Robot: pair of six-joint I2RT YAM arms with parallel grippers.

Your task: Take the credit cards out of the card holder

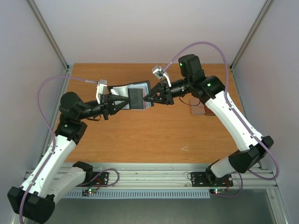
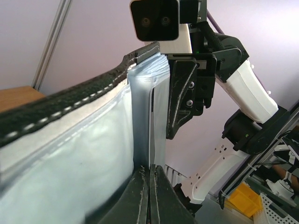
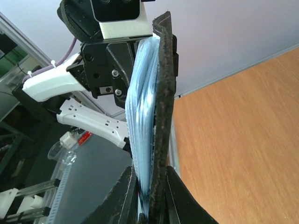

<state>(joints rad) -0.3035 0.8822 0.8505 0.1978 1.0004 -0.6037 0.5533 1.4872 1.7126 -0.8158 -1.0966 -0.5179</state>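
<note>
Card holder (image 1: pixel 124 90) spans long-ways betw left pincer (image 1: pixel 127 102) & right pincer (image 1: pixel 145 98), right one pinching it, left one pinching a dark card in it; wrist cams show pale pockets (image 2: pixel 93 154) edge-on

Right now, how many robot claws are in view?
2. The left gripper pinches a dark card in the card holder from the left, the right gripper the holder from the right; none seems hidden.

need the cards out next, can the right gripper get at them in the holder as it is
Probably not yet: the right gripper is itself clamped on an edge of the holder, with the left gripper gripping a dark card in it. It would have to let go first.
</note>
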